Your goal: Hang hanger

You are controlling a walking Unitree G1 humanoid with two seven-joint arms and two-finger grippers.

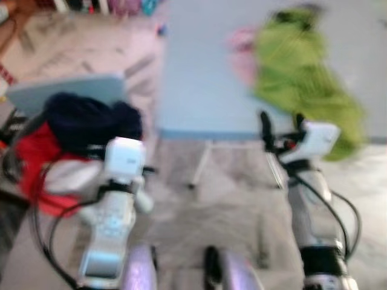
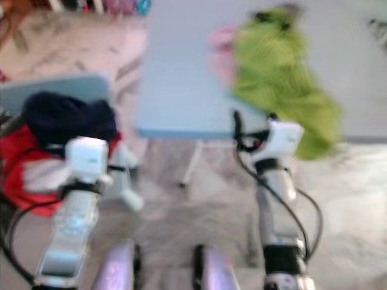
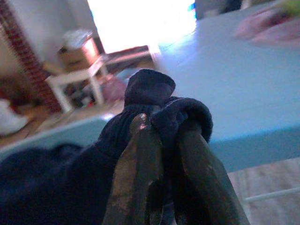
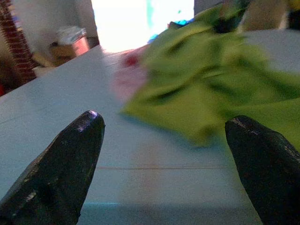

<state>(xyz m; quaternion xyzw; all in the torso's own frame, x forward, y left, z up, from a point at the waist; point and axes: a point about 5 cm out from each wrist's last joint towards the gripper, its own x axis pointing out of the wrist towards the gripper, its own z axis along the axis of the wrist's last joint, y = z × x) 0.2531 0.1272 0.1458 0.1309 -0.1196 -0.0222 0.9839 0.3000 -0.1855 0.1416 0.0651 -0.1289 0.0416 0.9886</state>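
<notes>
- Left wrist view shows your left gripper [image 3: 161, 136] pinched shut on a fold of a dark navy knit garment [image 3: 150, 93], beside the light blue table [image 3: 243, 75].
- Your right gripper [image 4: 164, 154] has its 2 fingers spread wide over the tabletop, close to a lime green garment [image 4: 197, 79].
- A pink cloth [image 1: 242, 45] lies just beside the green one.
- The head views are blurred; you can't make out a hanger or any readable writing.

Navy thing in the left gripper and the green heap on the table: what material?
Navy garment: likely knit fabric, matte, ribbed texture where the left gripper pinches it. Green garment: soft cloth, matte, rumpled folds; weave too blurred. Table: smooth pale-blue top.
</notes>
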